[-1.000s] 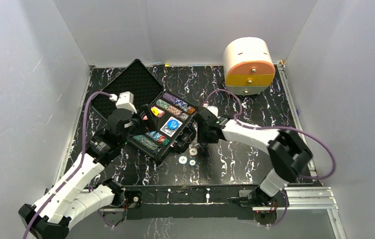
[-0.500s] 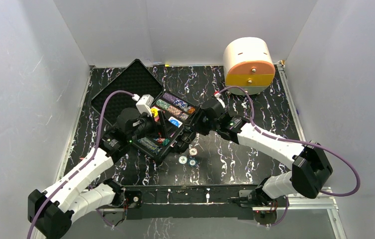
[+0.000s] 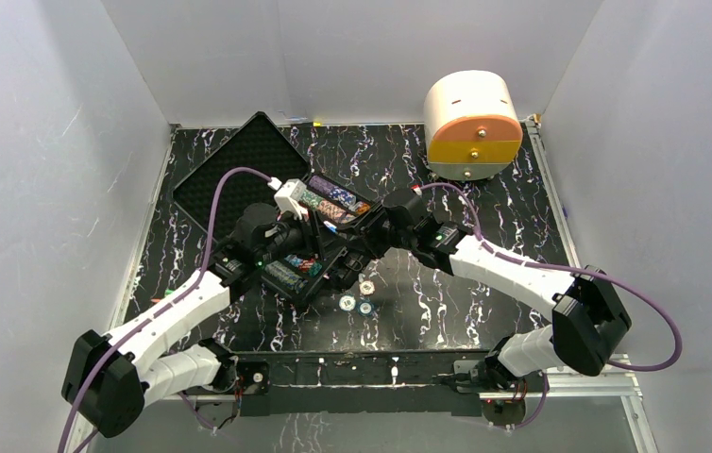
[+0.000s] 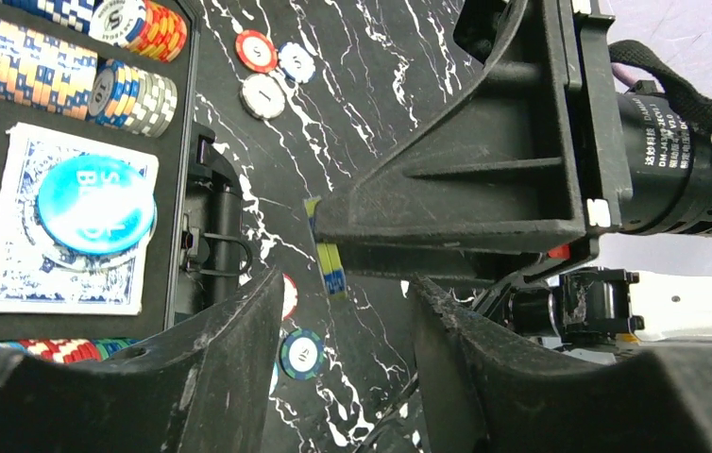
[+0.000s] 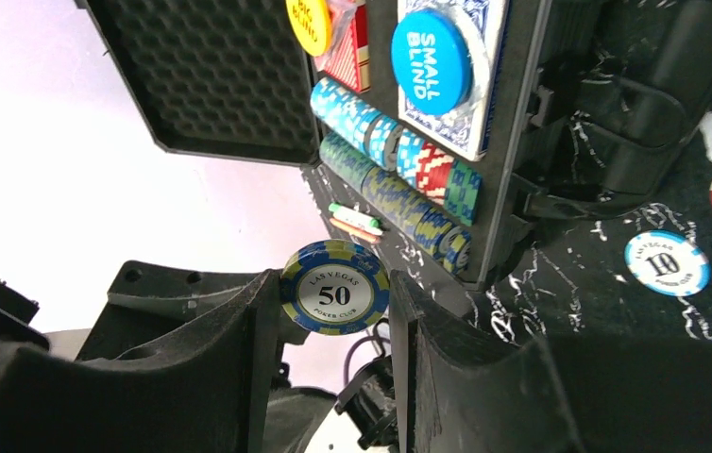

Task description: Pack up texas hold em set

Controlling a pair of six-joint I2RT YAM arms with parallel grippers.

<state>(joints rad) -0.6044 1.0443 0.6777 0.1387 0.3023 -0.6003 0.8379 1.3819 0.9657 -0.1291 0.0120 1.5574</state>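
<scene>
The left arm (image 3: 168, 316) and the right arm (image 3: 508, 269) both have smooth white shells on the long links and black joints. A purple cable (image 3: 237, 171) loops along each. The fingers (image 4: 201, 377) are matte black plastic, scuffed grey at the edges. A black cylindrical motor (image 4: 673, 160) bears small white lettering.

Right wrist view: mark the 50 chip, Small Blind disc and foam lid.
50 chip (image 5: 335, 287), right wrist view, printed centre.
Small Blind disc (image 5: 431, 49), right wrist view, blue top.
foam lid (image 5: 215, 71), right wrist view, foam lining.
</scene>
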